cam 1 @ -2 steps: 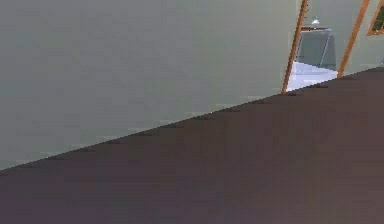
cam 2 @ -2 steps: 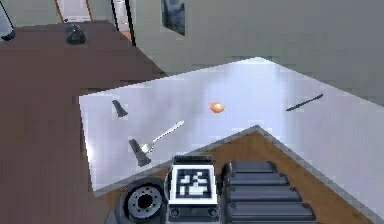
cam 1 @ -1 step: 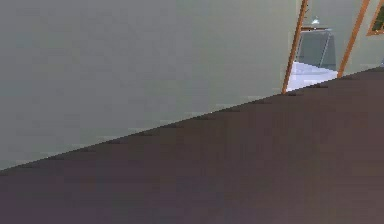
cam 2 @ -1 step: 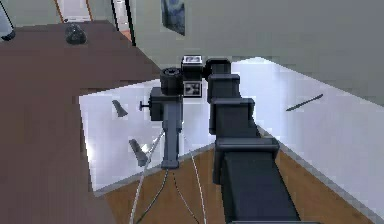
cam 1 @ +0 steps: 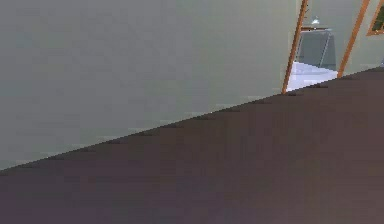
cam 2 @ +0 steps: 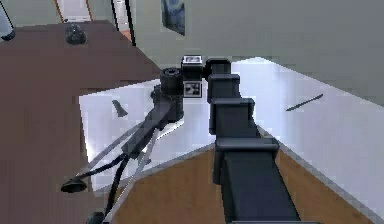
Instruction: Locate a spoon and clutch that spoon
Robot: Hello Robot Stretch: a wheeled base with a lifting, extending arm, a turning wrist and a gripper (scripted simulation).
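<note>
**Jaws: setting cannot be told; nothing held**

Forward view: pale wall (cam 1: 120,70) above dark floor (cam 1: 250,160), with a wood-framed doorway (cam 1: 318,58) at upper right.

Arm side view: the gripper (cam 2: 83,202) reaches past the near-left edge of the white table (cam 2: 330,140). Only bare floor lies behind its far end, so it holds nothing. A short dark piece (cam 2: 118,107), possibly the spoon, lies on the tabletop beside the gripper, nearer its body than its tips. A thin dark sliver (cam 2: 304,102) lies well apart, right of the arm (cam 2: 240,150).

My arm (cam 2: 245,150) is black and my claw (cam 2: 88,198) dark grey, seen against a white counter (cam 2: 340,140). Two white squares (cam 2: 192,63) carry black marks. Beyond the counter, the floor (cam 2: 40,70) is dark brown and the wall (cam 2: 300,30) grey-green.
</note>
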